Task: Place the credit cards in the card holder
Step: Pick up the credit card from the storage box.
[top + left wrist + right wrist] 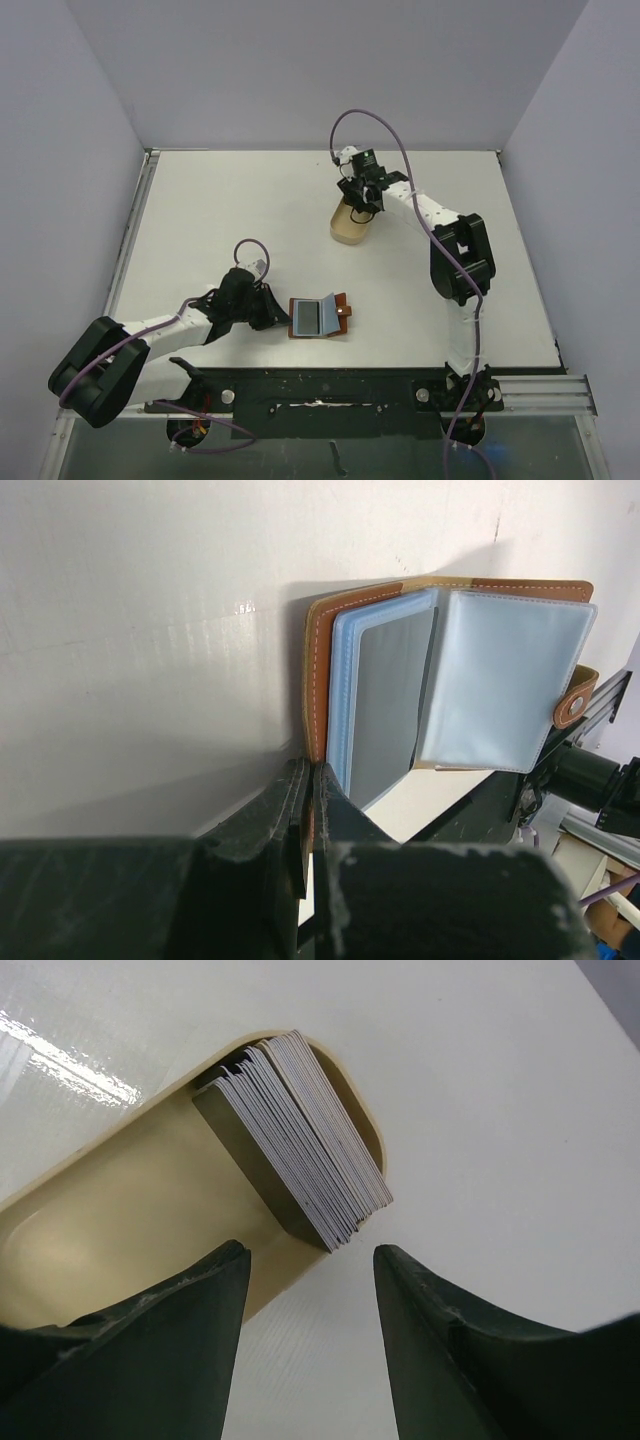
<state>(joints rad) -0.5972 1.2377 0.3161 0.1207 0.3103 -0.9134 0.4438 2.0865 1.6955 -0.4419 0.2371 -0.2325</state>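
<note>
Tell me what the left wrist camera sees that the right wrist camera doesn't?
Only the left wrist view shows the card holder, lying open with clear sleeves, its brown cover edge pinched in the shut left gripper. Only the right wrist view shows the credit cards, stacked at one end of a tan tray, with the right gripper open over them. Both show the white table and a dark gripper.

Hidden and cropped
A lower corner of the card holder [450, 680] disappears between the jaws of the left gripper [308, 785]; the tray [120, 1225] runs off the right wrist view's left edge; overhead, the right gripper [362, 204] hides the credit cards [300, 1130].
</note>
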